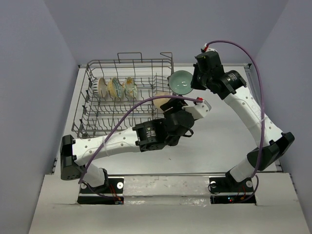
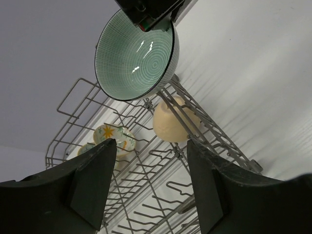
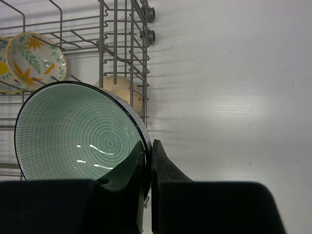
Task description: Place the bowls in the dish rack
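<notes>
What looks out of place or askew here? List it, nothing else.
Only the tan bowl: it lies tipped against the wires by the right wall of the dish rack, apart from the three bowls standing on edge in a row at the left. The teal bowl, pinched by its rim in the right gripper, is not loaded yet.

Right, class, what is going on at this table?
Bowls are being loaded into a wire dish rack. The right gripper is shut on the rim of a teal bowl, held up at the rack's right edge. The left gripper is open and empty, near a tan bowl already inside. Three more bowls stand on edge further left.
</notes>
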You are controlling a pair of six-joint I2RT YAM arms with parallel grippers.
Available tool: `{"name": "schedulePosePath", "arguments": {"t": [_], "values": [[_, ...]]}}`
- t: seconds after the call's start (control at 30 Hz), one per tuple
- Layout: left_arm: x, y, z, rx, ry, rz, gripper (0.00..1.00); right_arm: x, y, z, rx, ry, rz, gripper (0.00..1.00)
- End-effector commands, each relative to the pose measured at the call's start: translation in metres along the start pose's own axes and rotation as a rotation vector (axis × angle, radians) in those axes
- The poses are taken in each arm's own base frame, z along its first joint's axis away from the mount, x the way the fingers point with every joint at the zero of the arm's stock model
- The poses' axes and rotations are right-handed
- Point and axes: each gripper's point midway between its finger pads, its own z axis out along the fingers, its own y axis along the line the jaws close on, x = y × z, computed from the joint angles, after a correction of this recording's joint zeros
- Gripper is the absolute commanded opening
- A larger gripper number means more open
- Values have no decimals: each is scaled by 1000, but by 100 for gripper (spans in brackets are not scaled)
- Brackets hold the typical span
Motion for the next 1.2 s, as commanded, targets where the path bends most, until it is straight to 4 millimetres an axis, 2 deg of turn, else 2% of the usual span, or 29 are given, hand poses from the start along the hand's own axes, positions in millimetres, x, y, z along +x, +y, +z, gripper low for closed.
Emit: {"name": "schedulePosePath", "arguments": {"t": [0.0,0.2,0.3,0.47,0.7,0.83,1.03,1.13,1.17], "values": [[-22,27,-11,-52,-47,-6,72,-38,9,-29,-39,-117,12,1],[-29,13,-4,-7,-47,50,73,-38,13,-38,-45,-118,1,1],[-28,1,7,-11,-25,89,73,-39,19,-46,-59,-123,-7,1],[-35,-17,17,32,-31,118,73,-49,12,-61,-58,-171,-5,1],[-50,-26,29,55,-39,135,74,-54,8,-81,-75,-215,-13,1],[-50,-27,39,60,-22,138,74,-60,3,-98,-93,-256,-8,1],[-52,-30,52,75,-12,134,74,-61,2,-111,-136,-283,-30,1],[-51,-33,58,82,-2,136,72,-61,1,-118,-151,-300,-28,1],[-50,-31,61,78,3,133,69,-61,1,-119,-157,-303,-28,1]]}}
